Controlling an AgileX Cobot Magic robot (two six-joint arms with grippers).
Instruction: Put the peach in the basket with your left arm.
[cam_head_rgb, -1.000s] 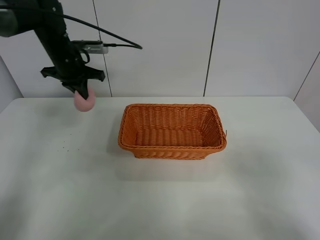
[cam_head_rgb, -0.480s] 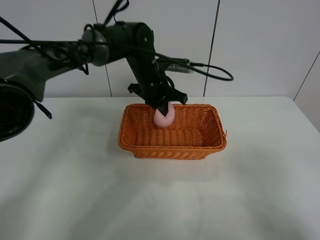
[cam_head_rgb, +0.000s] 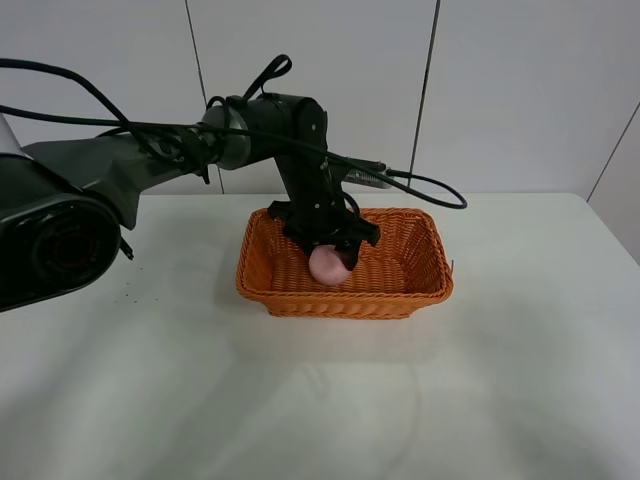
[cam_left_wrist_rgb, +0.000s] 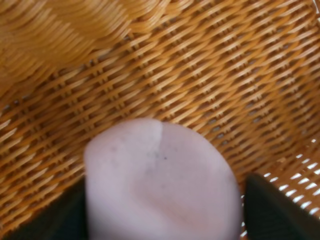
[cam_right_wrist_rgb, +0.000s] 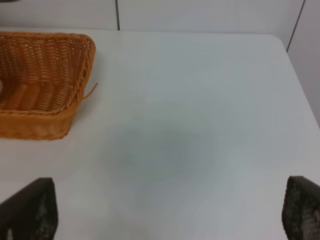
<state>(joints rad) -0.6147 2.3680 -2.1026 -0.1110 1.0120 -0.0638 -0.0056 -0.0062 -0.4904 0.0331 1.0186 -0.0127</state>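
The left arm (cam_head_rgb: 150, 160) reaches in from the left side of the white table (cam_head_rgb: 150, 380) and bends down into the basket (cam_head_rgb: 345, 292). A black cable (cam_head_rgb: 425, 190) loops off the arm above the basket's far rim. The left gripper (cam_head_rgb: 330, 252) sits inside the basket, jaws open around the peach (cam_head_rgb: 327, 266). The left wrist view shows one dark finger (cam_left_wrist_rgb: 272, 210) on each side of the fruit. The peach is below rim level, left of the basket's centre. Contact with the woven floor cannot be confirmed. The right gripper (cam_right_wrist_rgb: 165, 210) hangs over bare table right of the basket, jaws wide apart and holding nothing.

Count: one peach, one basket, several cables, two grippers.
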